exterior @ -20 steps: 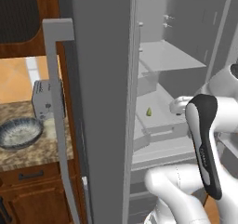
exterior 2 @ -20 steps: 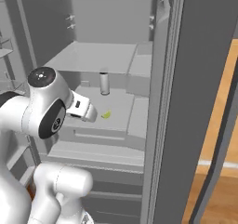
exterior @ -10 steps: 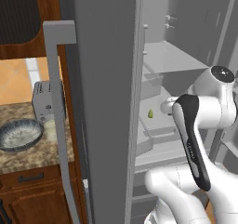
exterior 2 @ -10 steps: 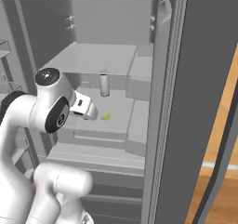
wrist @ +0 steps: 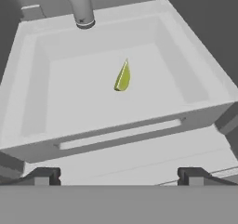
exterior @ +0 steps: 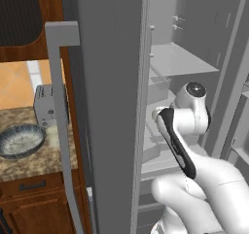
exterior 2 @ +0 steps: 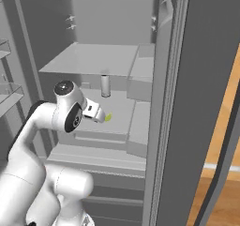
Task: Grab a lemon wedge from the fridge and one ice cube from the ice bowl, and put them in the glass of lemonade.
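Observation:
The fridge [exterior: 107, 82] stands with its doors open, and my arm reaches into it. A small yellow-green lemon wedge [wrist: 122, 76] lies in a shallow white bin [wrist: 28, 102] on a fridge shelf. My gripper [wrist: 118, 176] is open, its fingertips [wrist: 42, 175] wide apart with nothing between them, just short of the bin's front wall. From the right, the gripper [exterior 2: 100, 116] is close beside the lemon wedge [exterior 2: 108, 117]. The ice bowl [exterior: 19, 141] sits on the counter to the left of the fridge. The glass of lemonade is out of view.
A grey upright can [exterior 2: 105, 85] stands behind the wedge at the bin's back edge. A grey toaster [exterior: 46, 104] sits behind the bowl. The open fridge door [exterior 2: 192, 79] flanks the arm on the right, and shelves lie above and below the bin.
The arm has stretched deeper into the fridge, bringing the hand up close to the lemon wedge. The jaws stayed open.

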Robot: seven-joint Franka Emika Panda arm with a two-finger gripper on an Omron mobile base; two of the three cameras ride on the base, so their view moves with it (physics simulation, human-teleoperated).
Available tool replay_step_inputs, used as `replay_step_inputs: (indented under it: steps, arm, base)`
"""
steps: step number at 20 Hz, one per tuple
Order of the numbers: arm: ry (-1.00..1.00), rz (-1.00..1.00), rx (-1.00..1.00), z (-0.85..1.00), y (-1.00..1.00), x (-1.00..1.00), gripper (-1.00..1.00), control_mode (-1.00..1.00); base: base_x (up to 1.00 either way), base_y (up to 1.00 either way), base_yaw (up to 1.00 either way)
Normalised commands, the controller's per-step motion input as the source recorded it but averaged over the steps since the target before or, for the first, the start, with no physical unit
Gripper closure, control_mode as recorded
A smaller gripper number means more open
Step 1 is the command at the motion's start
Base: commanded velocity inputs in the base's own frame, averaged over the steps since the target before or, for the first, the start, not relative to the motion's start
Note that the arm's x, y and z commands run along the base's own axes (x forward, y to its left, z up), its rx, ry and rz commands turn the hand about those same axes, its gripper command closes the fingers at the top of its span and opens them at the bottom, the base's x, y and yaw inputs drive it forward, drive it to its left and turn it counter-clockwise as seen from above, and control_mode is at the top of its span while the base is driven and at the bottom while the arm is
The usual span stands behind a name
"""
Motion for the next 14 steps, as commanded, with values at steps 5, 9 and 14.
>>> replay_step_inputs:
  steps: [5,9,14]
  arm:
    - [0.08,-0.06,0.03,-0.03,-0.19,0.45,-1.0,-1.0]
    - [0.15,-0.07,0.04,0.0,-0.32,0.67,-1.0,-1.0]
    - [0.1,-0.03,0.0,-0.19,0.0,0.19,-1.0,-1.0]
  base:
    - [0.0,0.0,0.0]
    - [0.0,0.0,0.0]
    - [0.0,0.0,0.0]
